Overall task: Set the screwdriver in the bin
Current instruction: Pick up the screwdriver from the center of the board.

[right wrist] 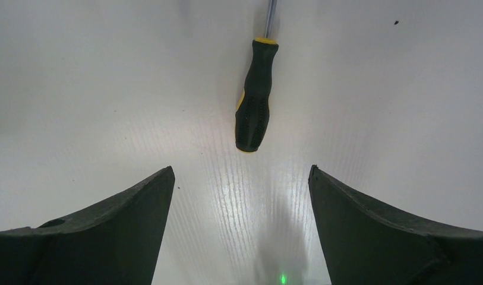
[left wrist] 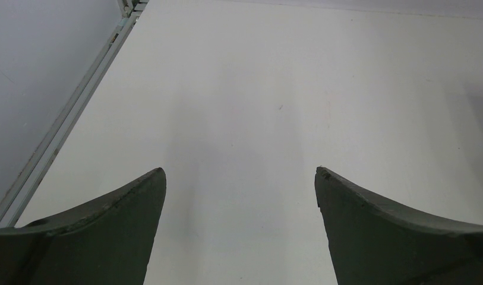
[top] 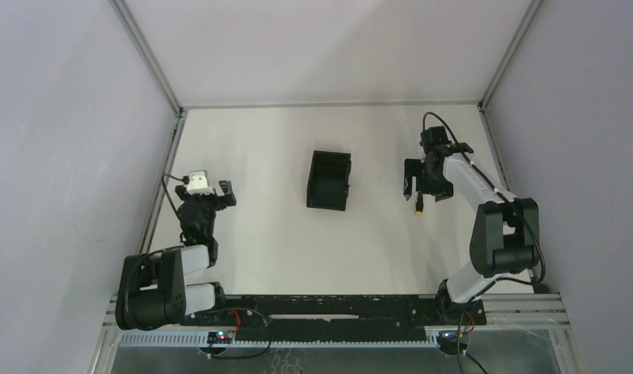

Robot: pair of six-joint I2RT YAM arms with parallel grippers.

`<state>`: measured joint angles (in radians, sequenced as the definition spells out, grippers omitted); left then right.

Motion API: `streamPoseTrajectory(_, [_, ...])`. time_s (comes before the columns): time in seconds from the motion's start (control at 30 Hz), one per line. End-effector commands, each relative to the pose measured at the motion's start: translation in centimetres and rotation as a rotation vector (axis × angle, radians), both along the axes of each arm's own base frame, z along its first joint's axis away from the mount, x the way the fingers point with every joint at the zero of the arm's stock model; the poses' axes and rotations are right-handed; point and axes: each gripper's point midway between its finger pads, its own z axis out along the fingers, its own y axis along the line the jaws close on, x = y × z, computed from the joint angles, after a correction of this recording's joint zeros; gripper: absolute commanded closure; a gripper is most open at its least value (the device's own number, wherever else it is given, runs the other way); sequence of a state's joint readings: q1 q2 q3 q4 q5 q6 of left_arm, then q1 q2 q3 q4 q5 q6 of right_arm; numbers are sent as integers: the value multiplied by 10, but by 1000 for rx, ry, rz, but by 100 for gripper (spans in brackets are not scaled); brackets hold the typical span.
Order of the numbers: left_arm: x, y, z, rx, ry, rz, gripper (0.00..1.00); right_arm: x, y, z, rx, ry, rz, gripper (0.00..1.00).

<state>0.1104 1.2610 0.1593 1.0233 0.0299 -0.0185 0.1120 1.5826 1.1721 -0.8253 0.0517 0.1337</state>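
Note:
The screwdriver (right wrist: pixel 253 101) lies flat on the white table, black handle with yellow trim nearest me and its thin shaft (right wrist: pixel 270 13) pointing away. In the top view it shows as a small dark and yellow piece (top: pixel 416 207) right of the bin. My right gripper (right wrist: pixel 241 172) is open, just above the table, with the handle's butt a little ahead of the fingertips and touching neither; it hangs over that spot in the top view (top: pixel 423 187). The black open-top bin (top: pixel 328 181) stands mid-table. My left gripper (left wrist: pixel 240 172) is open and empty at the left (top: pixel 208 193).
Grey walls close in the table on three sides, with metal rails (top: pixel 161 187) along the left edge and another (top: pixel 494 148) along the right. The black mounting bar (top: pixel 336 308) with the arm bases runs along the near edge.

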Motion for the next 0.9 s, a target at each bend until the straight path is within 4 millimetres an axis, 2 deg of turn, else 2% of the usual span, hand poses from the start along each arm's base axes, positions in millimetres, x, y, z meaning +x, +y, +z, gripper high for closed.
streamPoseTrajectory(0.0, [6, 0, 24, 25, -86, -4, 0, 8, -2, 2, -24, -2, 11, 9])
streamPoseTrajectory(0.2, [6, 0, 24, 25, -86, -4, 0, 10, -3, -13, -29, 37, 12, 14])
streamPoseTrajectory(0.37, [6, 0, 24, 25, -86, -4, 0, 12, -4, -22, -21, 55, -9, 23])
streamPoseTrajectory(0.67, [6, 0, 24, 25, -86, -4, 0, 19, -1, -36, -10, 62, -53, 27])
streamPoseTrajectory(0.87, [6, 0, 24, 25, -86, -4, 0, 18, -1, -48, 1, 77, -64, 34])
